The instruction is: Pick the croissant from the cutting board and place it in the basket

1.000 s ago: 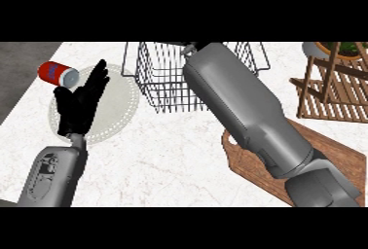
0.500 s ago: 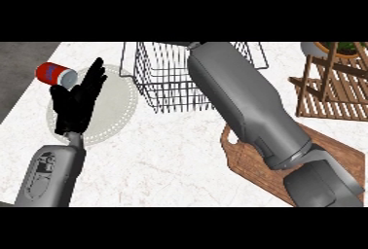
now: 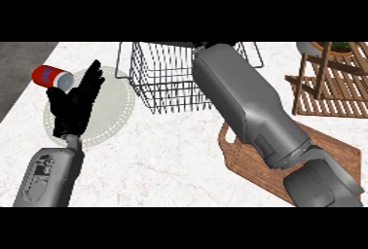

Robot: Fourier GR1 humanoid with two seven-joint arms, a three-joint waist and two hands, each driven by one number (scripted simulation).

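Reaching over basket (image 3: 169,80) – right forearm (image 3: 244,104), hand hidden; left hand (image 3: 75,104) resting, fingers straight.

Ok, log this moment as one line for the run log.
left hand: open, resting over plate | right forearm: stretched over basket, hand hidden | croissant: not visible | cutting board: partly covered

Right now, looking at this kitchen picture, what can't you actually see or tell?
- The croissant: not visible in the head view; whether it is held or in the wire basket cannot be told.
- The right robot hand: hidden past the right forearm, at the picture's upper edge.
- The cutting board: largely covered by that forearm.
- The wooden rack: cut off at the right edge.
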